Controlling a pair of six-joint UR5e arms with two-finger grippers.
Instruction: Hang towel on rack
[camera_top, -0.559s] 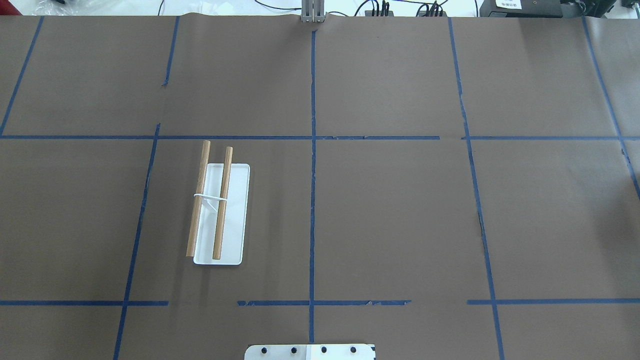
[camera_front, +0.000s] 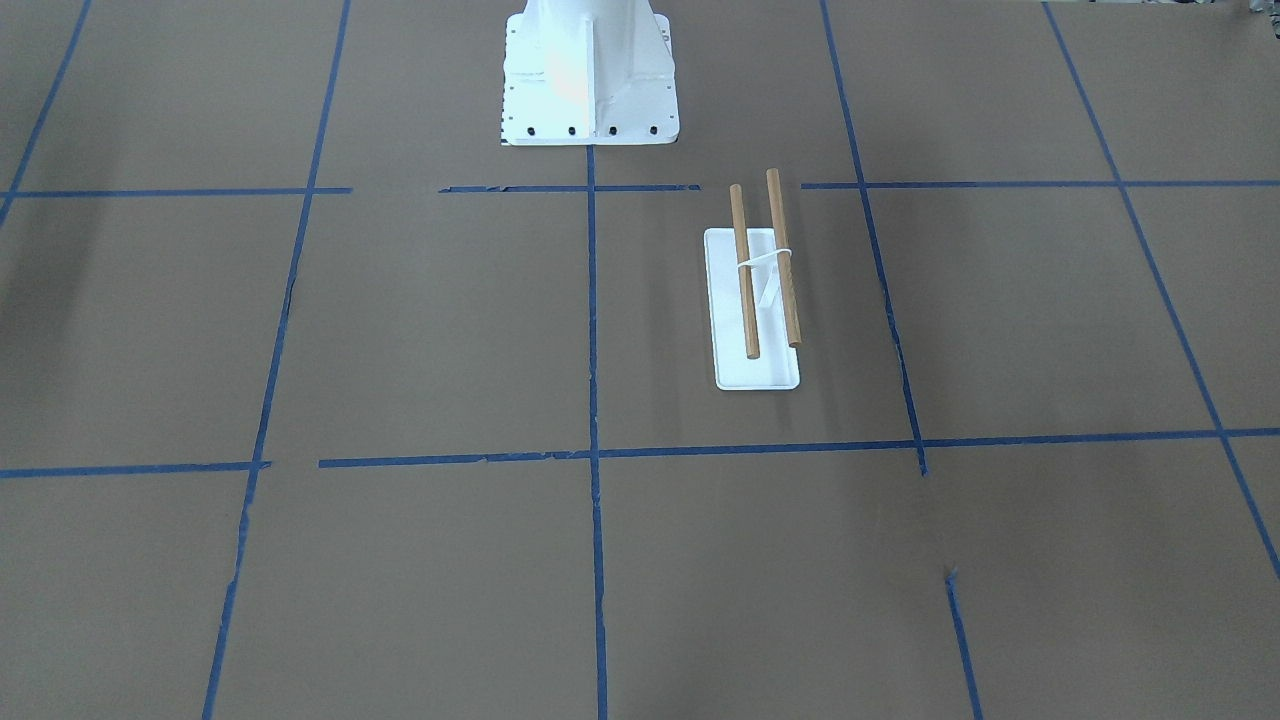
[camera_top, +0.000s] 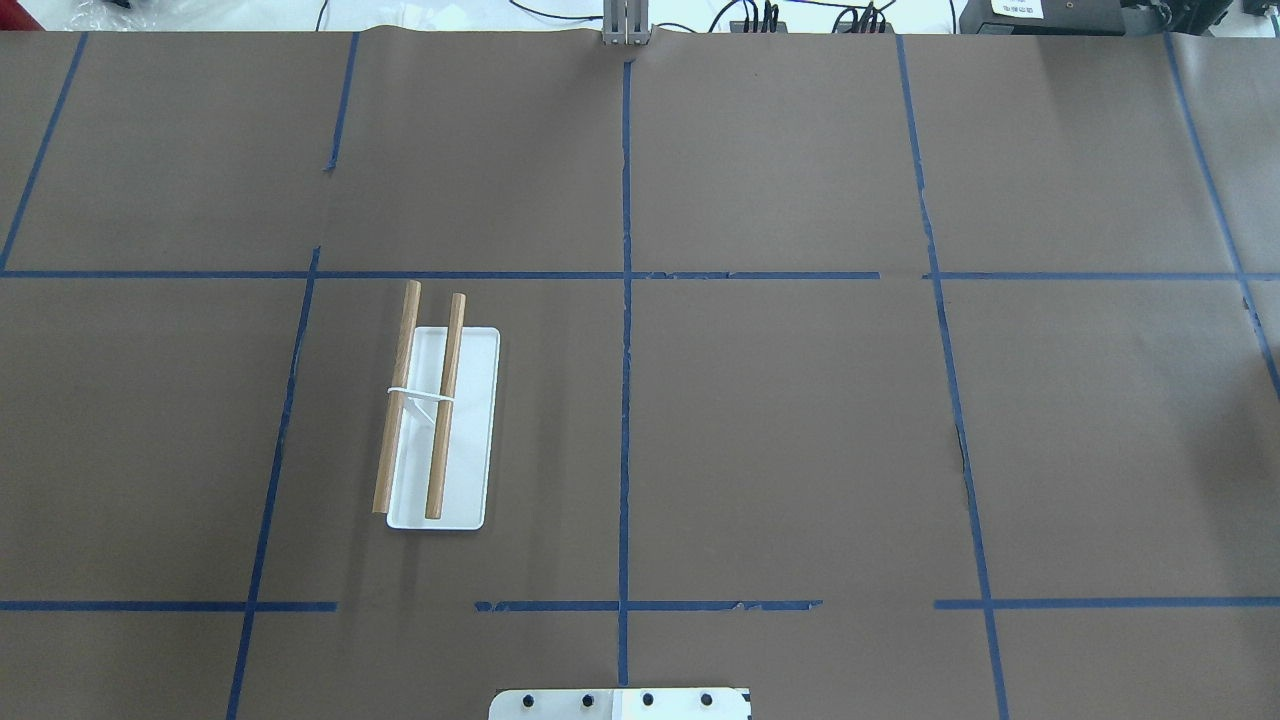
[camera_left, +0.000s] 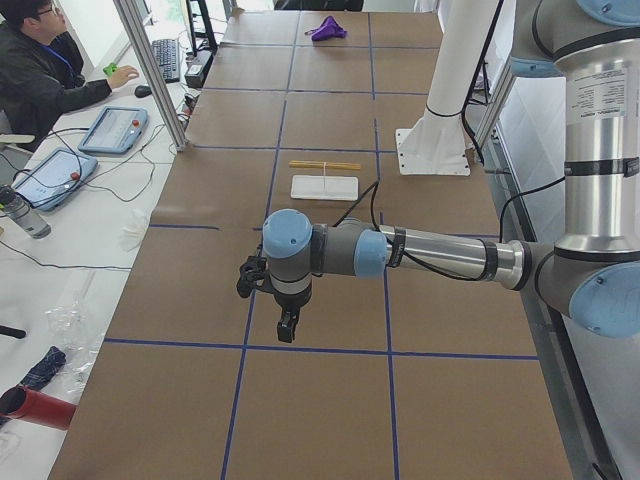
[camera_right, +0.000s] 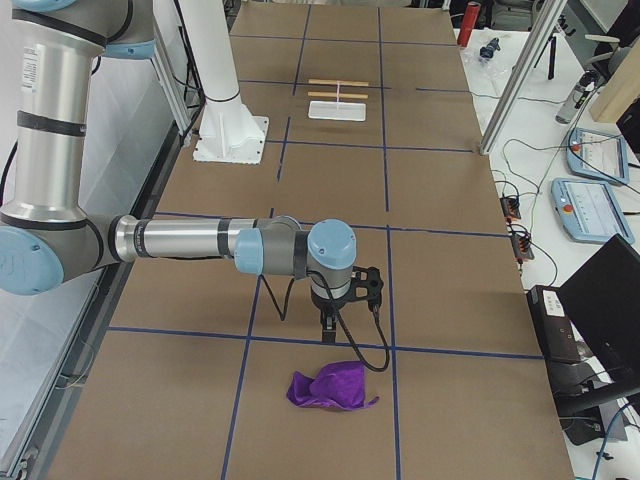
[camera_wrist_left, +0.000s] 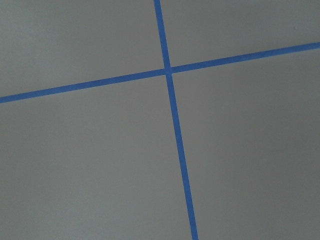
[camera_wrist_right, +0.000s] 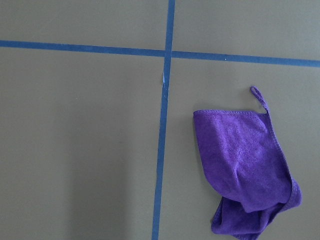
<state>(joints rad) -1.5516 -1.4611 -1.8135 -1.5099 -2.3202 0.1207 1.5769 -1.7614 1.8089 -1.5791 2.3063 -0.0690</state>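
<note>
The rack (camera_top: 462, 420) has a flat white base and two brown dowel rods, and stands on the robot's left half of the table; it also shows in the front-facing view (camera_front: 757, 366), the left view (camera_left: 325, 187) and the right view (camera_right: 338, 110). The purple towel (camera_right: 328, 388) lies crumpled on the table at the robot's far right end, also seen in the right wrist view (camera_wrist_right: 245, 165) and far off in the left view (camera_left: 327, 28). My right gripper (camera_right: 328, 330) points down just short of the towel. My left gripper (camera_left: 287, 328) hangs over bare table. I cannot tell whether either is open or shut.
The white robot pedestal (camera_front: 590, 80) stands at the table's robot-side edge. Blue tape lines (camera_wrist_left: 172, 110) grid the brown table cover. An operator (camera_left: 40, 70) sits beyond the table's far edge with tablets. Aluminium posts (camera_right: 520, 80) stand at that edge.
</note>
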